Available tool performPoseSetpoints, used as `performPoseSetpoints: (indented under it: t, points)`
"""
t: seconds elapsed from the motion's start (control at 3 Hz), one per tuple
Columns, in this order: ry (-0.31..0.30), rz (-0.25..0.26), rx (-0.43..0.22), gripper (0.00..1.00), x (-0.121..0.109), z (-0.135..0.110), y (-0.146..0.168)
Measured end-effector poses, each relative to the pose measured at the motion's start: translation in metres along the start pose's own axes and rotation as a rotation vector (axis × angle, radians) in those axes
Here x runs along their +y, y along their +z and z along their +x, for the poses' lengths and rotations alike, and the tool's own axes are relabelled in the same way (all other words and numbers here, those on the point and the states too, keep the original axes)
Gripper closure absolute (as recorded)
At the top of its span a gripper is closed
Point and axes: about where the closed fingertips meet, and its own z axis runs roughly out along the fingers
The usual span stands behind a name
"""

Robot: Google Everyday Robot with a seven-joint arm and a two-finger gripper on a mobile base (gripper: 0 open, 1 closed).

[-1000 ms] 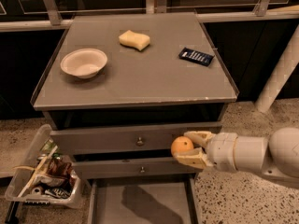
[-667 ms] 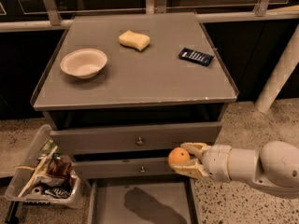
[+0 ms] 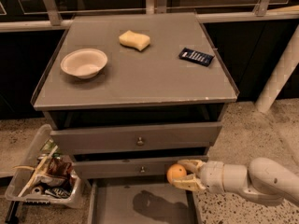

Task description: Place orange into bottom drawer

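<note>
Beside the grey cabinet (image 3: 154, 83), the gripper (image 3: 181, 174) clasps the orange (image 3: 176, 173) between its fingers, with the open bottom drawer (image 3: 112, 206) just below it, so the carry looks done and lowering and release are left.

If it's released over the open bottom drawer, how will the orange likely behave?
The orange, held by the gripper above the bottom drawer, looks round, so it will probably roll on the flat floor. Its glossy skin may slip in the jaws.
</note>
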Motion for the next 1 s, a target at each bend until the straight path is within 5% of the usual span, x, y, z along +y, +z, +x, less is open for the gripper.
performPoseSetpoints:
  t: [0.67, 1.0]
  points:
    - [0.045, -0.030, 0.000, 1.00, 0.000, 0.012, 0.013]
    - [0.139, -0.051, 0.010, 1.00, -0.006, 0.047, 0.037]
